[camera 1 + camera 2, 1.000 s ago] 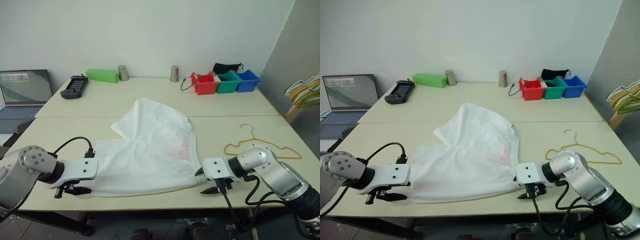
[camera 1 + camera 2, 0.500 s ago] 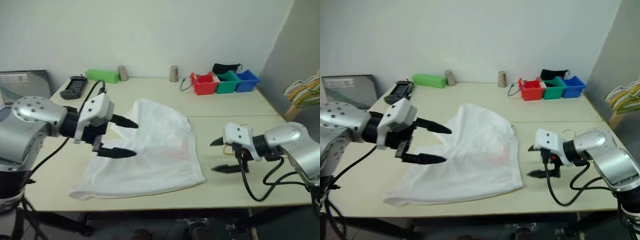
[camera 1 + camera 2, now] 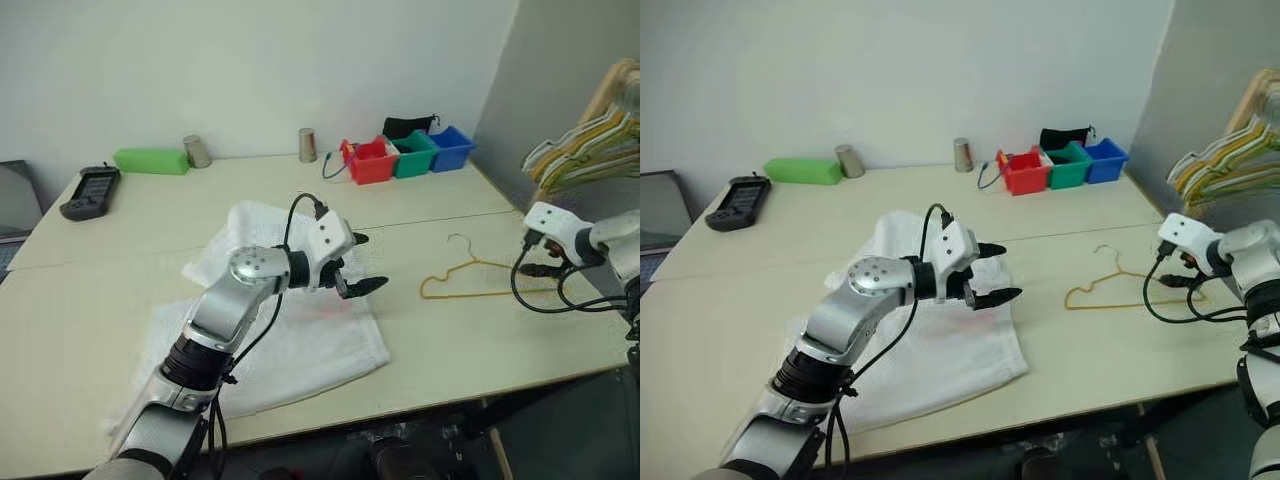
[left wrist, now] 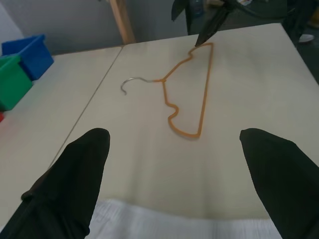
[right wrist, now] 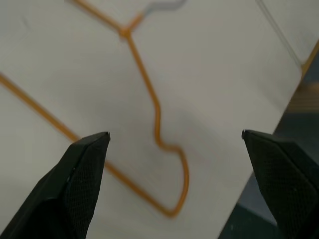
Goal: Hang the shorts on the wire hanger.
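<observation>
The white shorts (image 3: 270,335) lie rumpled and flat on the table's near half. My left gripper (image 3: 361,263) hovers open over their right edge, pointing toward the wire hanger (image 4: 206,89), with nothing between its fingers. The thin yellow-orange hanger (image 3: 470,294) lies flat on the table to the right of the shorts, its grey hook toward the far side. My right gripper (image 3: 530,258) is open just above the hanger's right end, holding nothing; in the right wrist view the wire (image 5: 157,114) runs between its spread fingers (image 5: 82,179).
Red (image 3: 370,162), green (image 3: 414,155) and blue (image 3: 451,147) bins stand at the back right, with two metal cups (image 3: 308,145), a green box (image 3: 150,160) and a black device (image 3: 90,190) along the back. A rack of hangers (image 3: 580,150) stands beyond the table's right edge.
Both grippers left the shorts' front hem and opened. The left swung right over the shorts; the right swung out to the hanger's right end. The camera turned right.
</observation>
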{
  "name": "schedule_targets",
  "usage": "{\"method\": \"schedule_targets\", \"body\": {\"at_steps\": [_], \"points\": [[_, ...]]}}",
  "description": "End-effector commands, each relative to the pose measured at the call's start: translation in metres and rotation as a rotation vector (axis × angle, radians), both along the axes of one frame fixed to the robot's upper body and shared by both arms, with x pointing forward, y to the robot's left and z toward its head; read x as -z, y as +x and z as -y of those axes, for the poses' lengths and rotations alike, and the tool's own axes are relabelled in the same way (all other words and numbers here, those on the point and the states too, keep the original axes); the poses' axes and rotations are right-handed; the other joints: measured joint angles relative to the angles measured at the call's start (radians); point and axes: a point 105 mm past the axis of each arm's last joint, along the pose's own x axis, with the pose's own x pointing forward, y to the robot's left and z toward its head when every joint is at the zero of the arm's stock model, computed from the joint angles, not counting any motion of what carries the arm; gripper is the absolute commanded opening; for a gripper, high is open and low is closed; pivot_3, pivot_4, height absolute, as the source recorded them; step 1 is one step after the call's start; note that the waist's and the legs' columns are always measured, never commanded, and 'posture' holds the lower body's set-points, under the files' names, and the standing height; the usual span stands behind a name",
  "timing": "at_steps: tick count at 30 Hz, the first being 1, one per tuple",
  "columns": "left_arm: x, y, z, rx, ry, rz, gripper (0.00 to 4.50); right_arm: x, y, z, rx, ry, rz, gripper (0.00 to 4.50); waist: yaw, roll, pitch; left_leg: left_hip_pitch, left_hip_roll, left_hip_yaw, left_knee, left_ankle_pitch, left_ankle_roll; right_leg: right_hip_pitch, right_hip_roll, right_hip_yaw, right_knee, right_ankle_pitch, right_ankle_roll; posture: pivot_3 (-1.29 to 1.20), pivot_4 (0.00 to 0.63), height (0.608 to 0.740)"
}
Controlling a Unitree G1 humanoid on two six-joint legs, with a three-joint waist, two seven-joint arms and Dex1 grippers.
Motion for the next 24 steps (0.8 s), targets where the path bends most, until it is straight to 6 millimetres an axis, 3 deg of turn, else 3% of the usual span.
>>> {"method": "schedule_targets", "body": {"at_steps": [1,7,10,15,22,24], "points": [[-0.014,-0.006,0.002,-0.023,-0.04,0.042,4.47,-0.01,0.001,0.013,0.01,-0.068,0.028,4.5,-0.008,0.0,0.0,0.001,0.0,0.0,0.0,0.0,0.0,0.0,0.0,0.0,0.0,0.0,0.0,-0.1,0.012,0.74],[-0.013,-0.013,-0.005,-0.063,-0.042,0.041,4.47,0.0,-0.008,0.011,-0.016,-0.02,-0.06,4.5,-0.003,0.001,0.0,0.017,-0.001,-0.001,0.0,-0.001,0.001,0.018,0.001,0.0,-0.002,-0.002,0.007,-0.08,0.018,0.74],[-0.013,-0.014,-0.007,-0.068,-0.043,0.035,4.47,0.001,-0.009,0.007,-0.039,-0.001,-0.072,4.5,-0.001,0.002,0.0,0.017,-0.001,-0.001,0.0,-0.001,0.001,0.018,0.001,0.0,-0.002,-0.002,0.007,-0.08,0.023,0.74],[-0.018,-0.026,-0.01,-0.019,-0.068,-0.008,4.47,0.018,-0.01,-0.019,-0.123,0.102,-0.152,4.5,0.001,0.001,0.001,0.017,-0.001,-0.001,0.0,-0.002,0.002,0.018,0.001,0.001,-0.002,-0.003,0.007,-0.06,0.034,0.74],[-0.024,-0.027,-0.012,-0.019,-0.077,-0.01,4.47,0.031,-0.013,-0.023,-0.067,0.156,-0.193,4.5,0.029,0.002,0.001,0.017,-0.002,-0.001,0.001,-0.002,0.002,0.018,0.0,0.001,-0.002,-0.003,0.007,-0.04,0.039,0.74],[-0.024,-0.027,-0.012,-0.02,-0.079,-0.015,4.5,0.036,-0.014,-0.022,-0.043,0.167,-0.201,3.97,0.036,0.002,0.001,0.017,-0.002,-0.001,0.001,-0.002,0.002,0.018,0.0,0.0,-0.002,-0.003,0.007,-0.04,0.042,0.74]]}}
